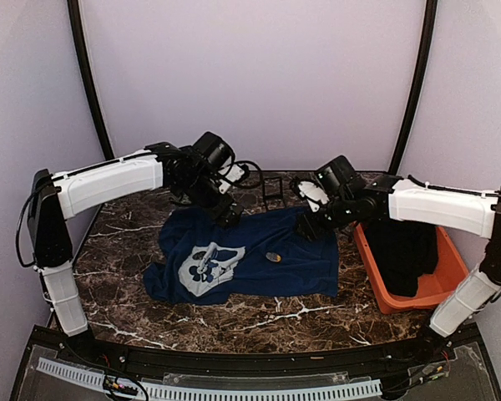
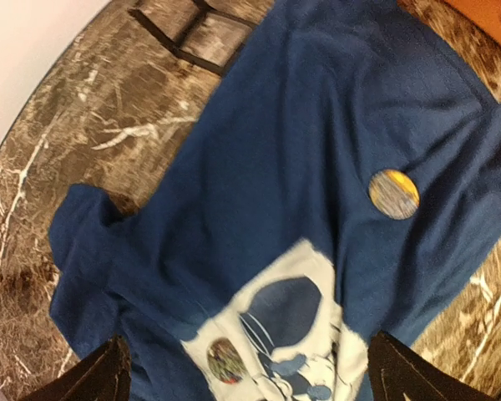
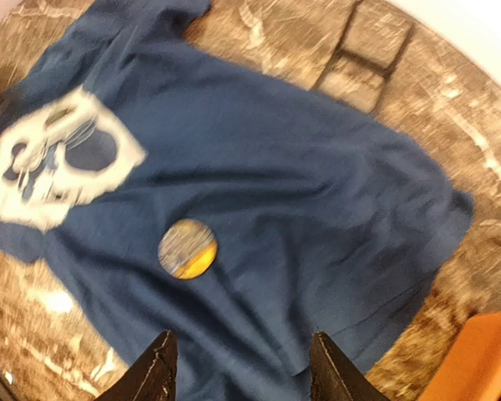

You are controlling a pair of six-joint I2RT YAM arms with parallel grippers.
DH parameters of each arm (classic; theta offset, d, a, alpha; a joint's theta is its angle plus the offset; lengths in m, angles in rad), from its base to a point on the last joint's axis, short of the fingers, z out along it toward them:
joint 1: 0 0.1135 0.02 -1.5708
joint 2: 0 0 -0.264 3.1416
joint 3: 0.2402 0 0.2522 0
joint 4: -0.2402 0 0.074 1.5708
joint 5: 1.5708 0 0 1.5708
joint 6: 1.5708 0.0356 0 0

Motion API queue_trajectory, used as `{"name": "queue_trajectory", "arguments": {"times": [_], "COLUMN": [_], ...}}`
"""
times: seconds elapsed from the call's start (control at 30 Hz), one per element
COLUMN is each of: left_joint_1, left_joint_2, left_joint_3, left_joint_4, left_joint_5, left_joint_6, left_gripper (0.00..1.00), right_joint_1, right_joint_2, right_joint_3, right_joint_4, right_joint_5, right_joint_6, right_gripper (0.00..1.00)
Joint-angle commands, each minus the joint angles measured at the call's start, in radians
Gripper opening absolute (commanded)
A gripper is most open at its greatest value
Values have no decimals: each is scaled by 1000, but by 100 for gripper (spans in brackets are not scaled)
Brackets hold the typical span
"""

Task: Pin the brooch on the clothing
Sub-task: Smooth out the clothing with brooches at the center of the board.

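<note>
The clothing, a navy T-shirt (image 1: 242, 263) with a pale chest print, lies spread flat on the marble table. The brooch (image 1: 273, 256), a small round greyish-gold badge, rests on the shirt to the right of the print; it also shows in the wrist views as the brooch (image 2: 393, 194) and the brooch (image 3: 187, 248). My left gripper (image 1: 228, 215) hovers over the shirt's far edge, open and holding nothing (image 2: 246, 376). My right gripper (image 1: 309, 224) hangs above the shirt's far right corner, open with only cloth below its fingers (image 3: 242, 368), apart from the brooch.
A second small round badge (image 2: 225, 361) sits on the pale print. A black wire frame (image 1: 273, 192) stands on the table behind the shirt. An orange bin (image 1: 376, 284) holding a black garment (image 1: 405, 251) stands at the right.
</note>
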State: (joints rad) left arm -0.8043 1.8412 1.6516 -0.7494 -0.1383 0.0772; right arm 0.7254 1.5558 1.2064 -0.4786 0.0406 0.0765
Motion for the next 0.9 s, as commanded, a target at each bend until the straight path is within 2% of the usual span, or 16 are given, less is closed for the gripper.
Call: {"name": "queue_trajectory", "arguments": {"times": [0.0,0.1,0.3,0.5,0.73,0.87], "left_joint_1": [109,123,146,147,146,147], "left_joint_2": [120,214,372,439,472,498], "left_joint_3": [135,233,303,304,301,306], "left_joint_4": [-14,-20,36,99,123,115], "left_joint_5": [97,57,54,64,16,-19], "left_joint_6": [1,31,35,38,55,66], "left_gripper": [99,99,99,99,99,99], "right_joint_1": [62,86,111,112,112,112], "right_joint_2": [-50,-55,-22,6,163,223], "right_joint_3": [-129,-177,-227,-285,-258,-240], "right_joint_4": [-11,-1,-45,-62,-38,-69], "right_joint_5": [7,1,25,53,74,53], "right_joint_6": [81,100,160,213,211,217], "right_gripper": [51,50,49,49,49,42]}}
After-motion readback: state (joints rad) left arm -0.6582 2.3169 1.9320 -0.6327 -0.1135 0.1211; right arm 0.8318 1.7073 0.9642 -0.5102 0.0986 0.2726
